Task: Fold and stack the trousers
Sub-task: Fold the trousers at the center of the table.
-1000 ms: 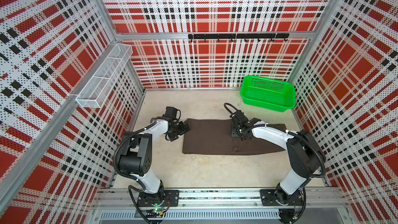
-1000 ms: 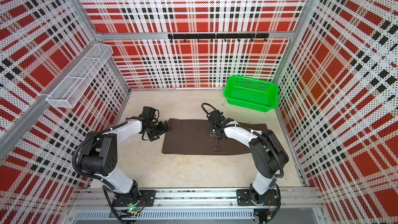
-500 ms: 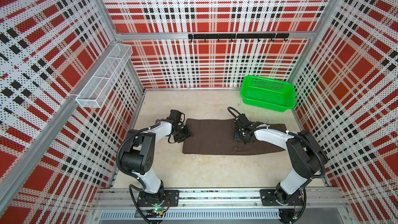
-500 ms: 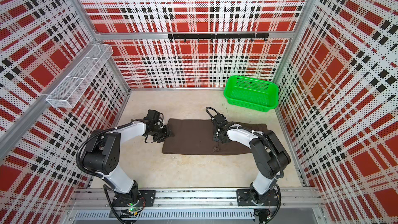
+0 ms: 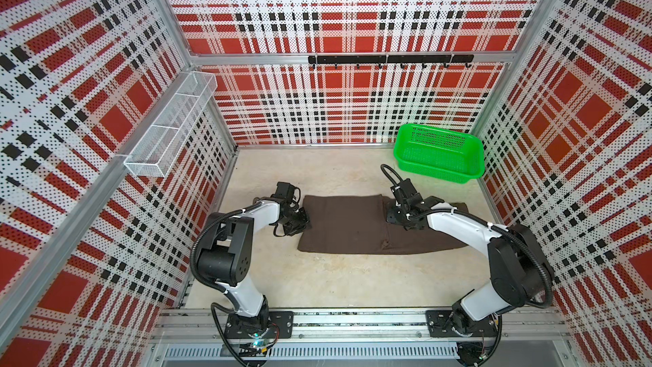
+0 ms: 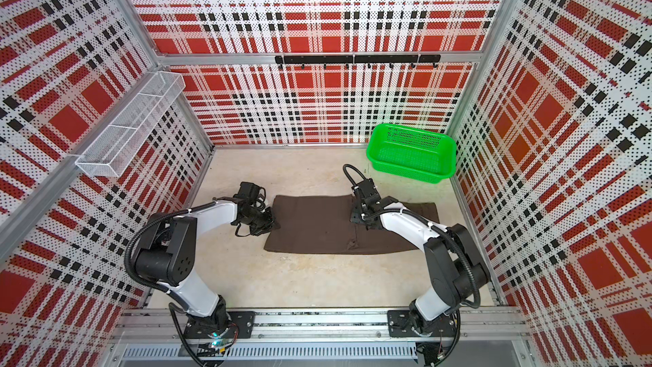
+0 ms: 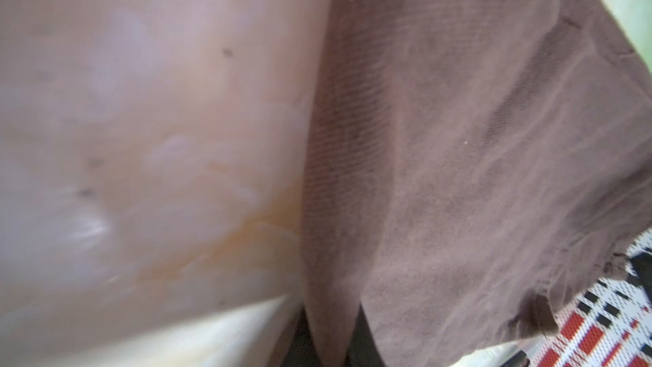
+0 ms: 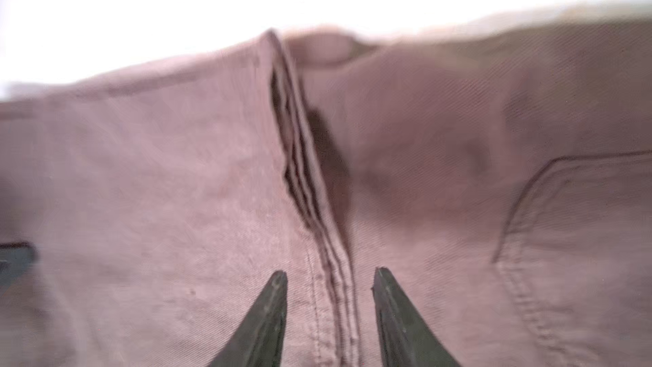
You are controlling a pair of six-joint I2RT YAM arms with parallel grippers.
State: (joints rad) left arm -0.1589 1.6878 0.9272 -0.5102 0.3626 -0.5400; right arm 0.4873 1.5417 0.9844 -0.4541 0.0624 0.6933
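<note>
Dark brown trousers point(image 8: 176, 188) fill nearly the whole frame, and their fine twill weave is visible. A layered edge point(image 8: 303, 178) of several stacked hems runs across the cloth. The right gripper point(image 8: 328, 271) straddles that edge. Its 2 dark fingertips point(image 8: 268, 319) stand apart, 1 on each side, with the stitched hem in the gap between them. On 1 side of the edge, well apart from it, is a curved pocket seam point(image 8: 518, 206). On the opposite side, farther off, a small dark shape point(image 8: 16, 257) is too blurred to name. Beyond the edge's far end everything is washed-out white.
</note>
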